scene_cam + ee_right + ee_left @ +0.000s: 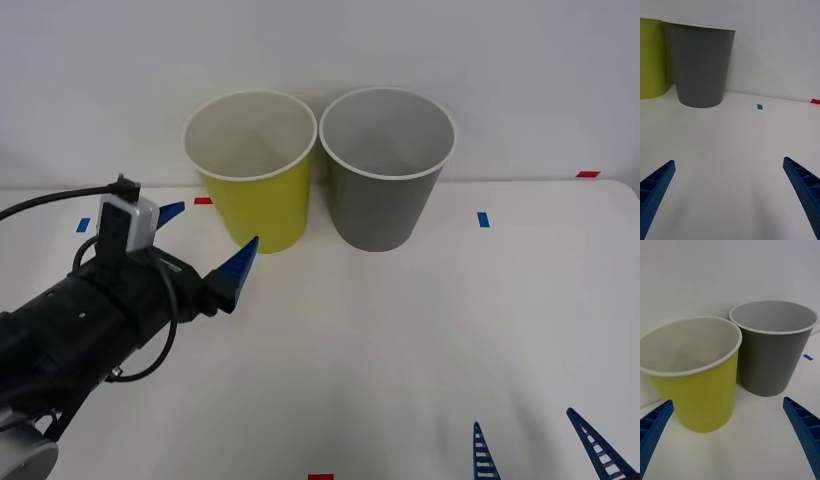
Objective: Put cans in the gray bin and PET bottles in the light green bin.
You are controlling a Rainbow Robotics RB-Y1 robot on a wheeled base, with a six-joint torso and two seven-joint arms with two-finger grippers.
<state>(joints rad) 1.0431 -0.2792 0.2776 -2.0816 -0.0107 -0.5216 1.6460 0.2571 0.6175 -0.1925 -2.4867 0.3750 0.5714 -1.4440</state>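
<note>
The light green bin [252, 170] and the gray bin [385, 165] stand upright side by side at the back of the white counter [400, 340], mouths up, the green one on the left, their rims nearly touching. The left gripper [205, 243] hangs raised just in front of the light green bin, pointing at it, its blue fingers [655, 423] spread wide with nothing between them. The right gripper [545, 445] sits low at the counter's near right edge, also spread wide and holding nothing.
</note>
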